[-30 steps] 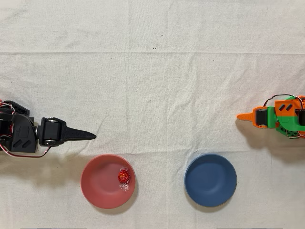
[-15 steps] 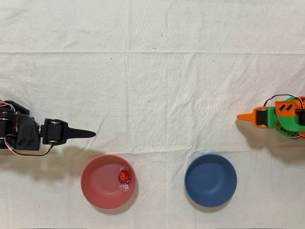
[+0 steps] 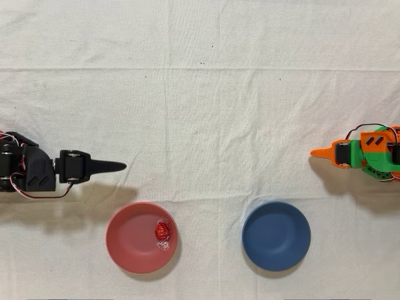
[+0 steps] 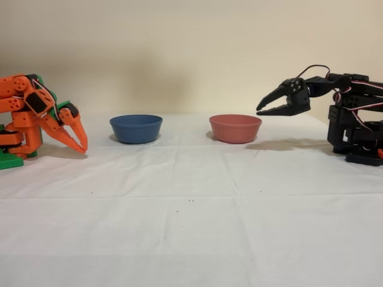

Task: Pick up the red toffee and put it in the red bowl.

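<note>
The red toffee [image 3: 162, 231] is lying inside the red bowl [image 3: 128, 240] near the table's [image 3: 206, 112] edge, while the black arm's gripper [image 4: 263, 106] is hovering apart, jaws shut and empty.

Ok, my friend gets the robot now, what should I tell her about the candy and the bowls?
Black gripper: shut, holding nothing, hanging in the air beside the red bowl.
Red candy: lying inside the red bowl, near the rim that faces the blue bowl in the overhead view.
Blue bowl: nothing in it.
Orange arm: idle.
Done: the candy is in the red bowl.
Left: nothing for the candy; maybe just let the black arm park.
</note>
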Action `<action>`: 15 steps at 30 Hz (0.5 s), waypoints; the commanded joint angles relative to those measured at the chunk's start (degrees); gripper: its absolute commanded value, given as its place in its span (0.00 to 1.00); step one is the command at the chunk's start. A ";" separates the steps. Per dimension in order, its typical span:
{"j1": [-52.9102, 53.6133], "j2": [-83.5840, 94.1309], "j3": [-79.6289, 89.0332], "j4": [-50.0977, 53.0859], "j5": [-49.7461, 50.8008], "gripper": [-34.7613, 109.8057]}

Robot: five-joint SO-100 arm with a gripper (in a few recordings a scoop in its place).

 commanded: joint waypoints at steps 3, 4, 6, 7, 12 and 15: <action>-0.53 0.70 1.23 14.33 -0.79 0.25; -0.70 0.70 1.23 17.05 -0.79 0.25; -0.53 0.70 1.23 18.11 0.44 0.25; -0.53 0.70 1.23 18.11 0.88 0.25; -0.53 0.70 1.23 18.11 1.14 0.25; -0.53 0.70 1.23 18.11 1.67 0.25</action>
